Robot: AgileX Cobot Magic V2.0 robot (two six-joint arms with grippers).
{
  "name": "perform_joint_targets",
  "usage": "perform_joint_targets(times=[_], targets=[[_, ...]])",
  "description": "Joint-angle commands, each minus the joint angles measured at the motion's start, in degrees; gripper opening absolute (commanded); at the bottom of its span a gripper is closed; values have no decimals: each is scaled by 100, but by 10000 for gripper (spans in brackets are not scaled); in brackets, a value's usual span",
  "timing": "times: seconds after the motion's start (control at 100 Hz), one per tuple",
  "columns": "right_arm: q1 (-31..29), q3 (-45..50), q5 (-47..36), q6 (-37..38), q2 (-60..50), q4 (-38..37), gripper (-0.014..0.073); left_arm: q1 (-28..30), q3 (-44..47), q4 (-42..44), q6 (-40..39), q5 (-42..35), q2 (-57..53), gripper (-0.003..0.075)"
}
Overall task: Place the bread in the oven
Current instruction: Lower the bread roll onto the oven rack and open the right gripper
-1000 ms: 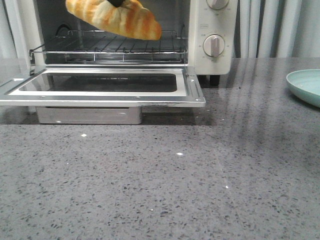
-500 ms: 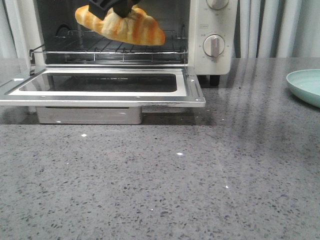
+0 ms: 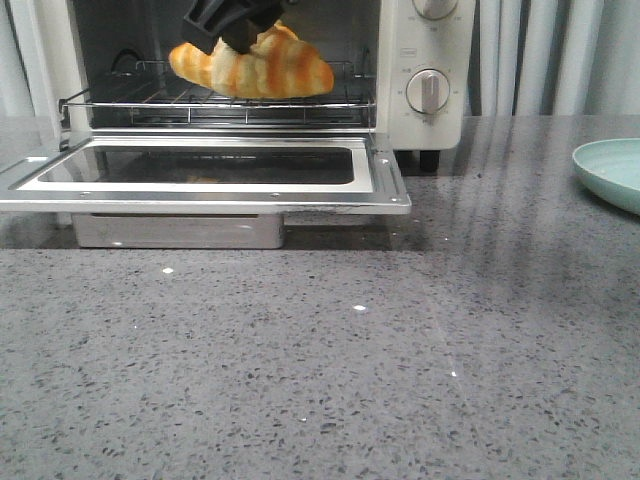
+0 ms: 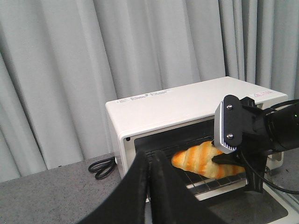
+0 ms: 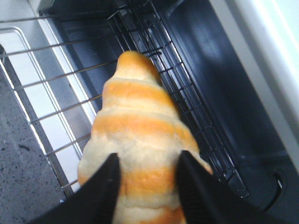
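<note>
There are one bread (image 3: 252,68), one oven (image 3: 240,110) with two round knobs (image 3: 428,91) and one wire rack (image 3: 215,98), one pale green plate (image 3: 612,172), one black cable (image 4: 100,167), and two hands (image 5: 145,182), all on one worktop (image 3: 320,350).

Matte black right pincer (image 5: 147,189) fingers, grey two-screw wrist plate (image 4: 229,123), black cable, green indicator light.

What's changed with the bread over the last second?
The right claw, shut on the bread, has carried it down and deeper into the oven, levelling it just over the wire rack. The door is open as before, and the left claw is shut.
</note>
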Motion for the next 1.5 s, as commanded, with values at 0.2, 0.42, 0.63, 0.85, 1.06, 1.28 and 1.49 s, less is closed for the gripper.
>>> perform_joint_targets(times=[0.2, 0.42, 0.63, 0.85, 1.06, 1.28, 1.49], targets=[[-37, -216, -421, -10, -295, -220, 381, 11, -176, -30, -47, -390, 26, -22], [-37, -216, -435, -10, -305, -220, 384, 11, -176, -30, -47, -372, 26, -22], [91, -216, -448, -10, -368, -220, 382, 11, -176, -3, -47, -303, -77, -22], [274, -216, -413, -10, -519, -220, 382, 11, -113, 47, -47, -87, -676, -22], [528, -216, -34, -10, -714, -220, 382, 201, -40, 47, -47, 94, -1414, -22], [946, -216, 656, 0, -1000, 17, 381, 963, 235, -139, -47, 531, -1853, -22], [1338, -216, 1480, 149, -1355, 214, 381, 1729, 935, -551, -47, -38, -2223, -22]])
